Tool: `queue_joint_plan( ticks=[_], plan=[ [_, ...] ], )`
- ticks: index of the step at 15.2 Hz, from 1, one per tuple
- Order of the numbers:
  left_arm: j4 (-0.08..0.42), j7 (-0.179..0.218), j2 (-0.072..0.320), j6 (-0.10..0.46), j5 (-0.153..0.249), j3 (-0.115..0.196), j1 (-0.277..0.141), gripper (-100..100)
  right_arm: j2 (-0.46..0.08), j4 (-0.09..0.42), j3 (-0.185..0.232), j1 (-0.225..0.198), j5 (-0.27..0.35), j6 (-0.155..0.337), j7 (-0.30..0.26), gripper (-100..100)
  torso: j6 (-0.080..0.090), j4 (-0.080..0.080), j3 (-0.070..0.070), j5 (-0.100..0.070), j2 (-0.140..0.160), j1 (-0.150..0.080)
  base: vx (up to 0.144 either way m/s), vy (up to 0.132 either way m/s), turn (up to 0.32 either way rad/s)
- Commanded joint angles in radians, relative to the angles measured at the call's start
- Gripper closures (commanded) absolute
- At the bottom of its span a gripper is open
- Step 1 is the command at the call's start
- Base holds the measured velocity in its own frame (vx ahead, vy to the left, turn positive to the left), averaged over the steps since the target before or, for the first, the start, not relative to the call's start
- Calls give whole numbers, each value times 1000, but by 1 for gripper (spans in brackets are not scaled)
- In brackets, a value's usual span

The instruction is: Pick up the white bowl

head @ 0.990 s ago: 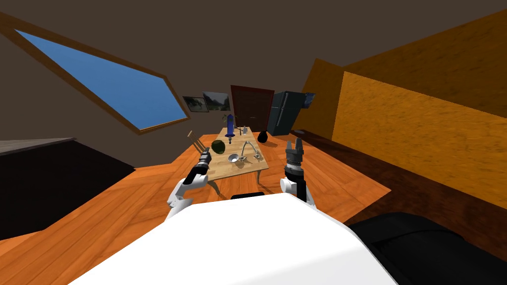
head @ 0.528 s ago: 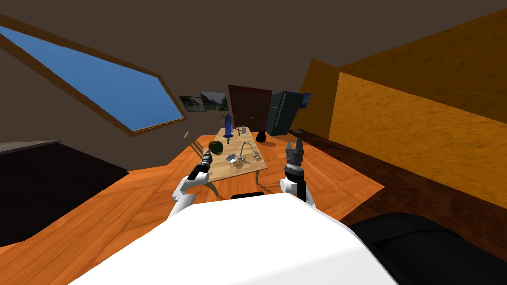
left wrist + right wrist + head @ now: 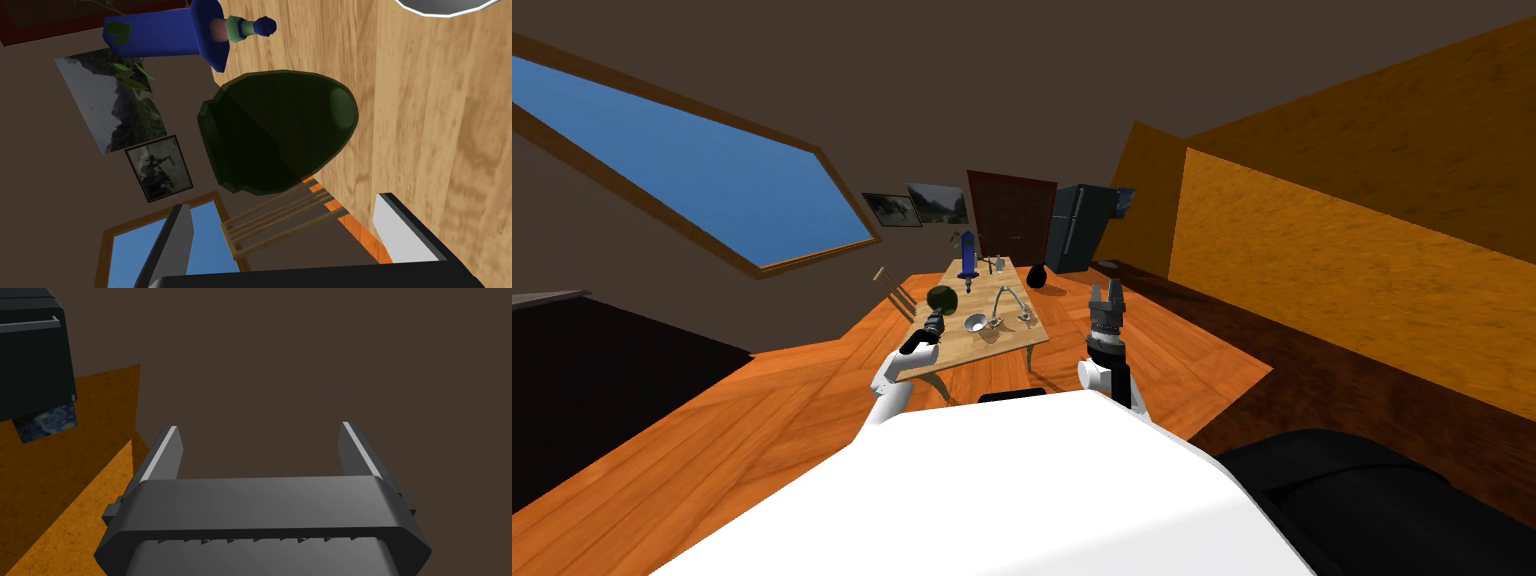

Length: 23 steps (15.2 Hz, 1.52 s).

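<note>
On the near half of the light wood table [image 3: 1017,342], toward its L side, sits the white bowl [image 3: 975,322]: pale grey-white, upright, mouth up. L gripper [image 3: 283,205] hangs at the table's L edge just beside the bowl, fingers [image 3: 174,240] apart w/ nothing between them, prob held wide so they can straddle the rim. The wrist cam looks along the gripper at a dark green pot [image 3: 280,135], w/ the bowl a mere sliver off to the side. By my read the hand is aimed past the target, not at it. Step in hand: approach / pre-grasp; bowl not lifted yet, so task is early. Next move prob needs the hand swung toward the table's middle & tipped down, one blade inside the rim, one outside. Risks: green pot stands near the bowl, farther back & to the L, and a bent metal piece [image 3: 1009,300] lies just to the bowl's R, so a wide sweep could knock either. Thin rim + thin blades = bowl may tip or slip if pinched off-centre. Blue bottle [image 3: 165,32] & black vase [image 3: 1036,277] are further back, well apart from the bowl. Wooden chair [image 3: 280,220] stands off the table's L edge. R gripper [image 3: 1108,291] is raised off the table's R side, fingers apart, empty; parked out of the way, I'd guess.
</note>
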Motion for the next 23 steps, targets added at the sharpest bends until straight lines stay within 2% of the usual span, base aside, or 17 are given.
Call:
queue_joint_plan(
  ticks=[1,2,3,4,6,7,8,9,11,12,14,16,17,18,19,22,23],
  plan=[
    [12,2,-3,37,-3,2,-9,-100,0,0,0,0,0,0,0,0,0,0,0,0,0,0,12,-14,-29],
    [49,8,-7,68,-7,8,-35,-100,0,0,0,0,0,0,0,0,0,0,0,0,0,0,15,-19,-57],
    [49,8,-7,85,-7,8,-35,-100,0,0,0,0,0,0,0,0,0,0,0,0,0,0,16,-21,-64],
    [78,14,-12,111,-11,14,-60,-100,0,0,0,0,0,0,0,0,0,0,0,0,0,0,14,-24,-69],
    [85,14,-12,133,-11,14,-60,-100,0,0,0,0,0,0,0,0,0,0,0,0,0,0,13,-18,-45],
    [121,20,-16,169,-15,20,-85,-100,0,0,0,0,0,0,0,0,0,0,0,0,0,0,15,-16,-46],
    [121,20,-16,179,-15,20,-85,-100,0,0,0,0,0,0,0,0,0,0,0,0,0,1,15,-18,-58],
    [155,25,-21,203,-19,26,-109,-100,0,0,0,0,0,0,0,0,0,0,0,0,0,0,18,-19,-80],
    [155,25,-21,224,-19,26,-109,-100,0,0,0,0,0,0,0,0,0,0,0,0,0,0,13,-16,-44],
    [188,30,-26,256,-23,31,-132,-100,0,0,0,0,0,0,0,0,0,0,0,0,0,0,11,-16,-42],
    [219,35,-31,292,-26,36,-154,-100,0,0,0,0,0,0,0,0,0,0,0,0,1,0,12,-19,-68],
    [219,35,-31,307,-26,36,-154,-100,0,0,0,0,0,0,0,0,0,0,0,0,0,0,14,-18,-34],
    [249,40,-36,342,-30,41,-175,-100,0,0,0,0,0,0,0,0,0,0,0,0,1,0,11,-12,-35],
    [249,40,-36,346,-30,41,-175,-100,0,0,0,0,0,0,0,0,0,0,0,0,1,1,12,-12,-50],
    [277,45,-41,379,-33,46,-194,-100,0,0,0,0,0,0,0,0,0,0,0,0,1,1,15,-17,-66],
    [303,49,-46,417,-36,50,-213,-100,0,0,0,0,0,0,0,0,0,0,0,0,1,0,14,-17,-49],
    [328,53,-51,448,-39,54,-229,-100,0,0,0,0,0,0,0,0,0,0,0,0,1,0,15,-16,-52]
  ],
)
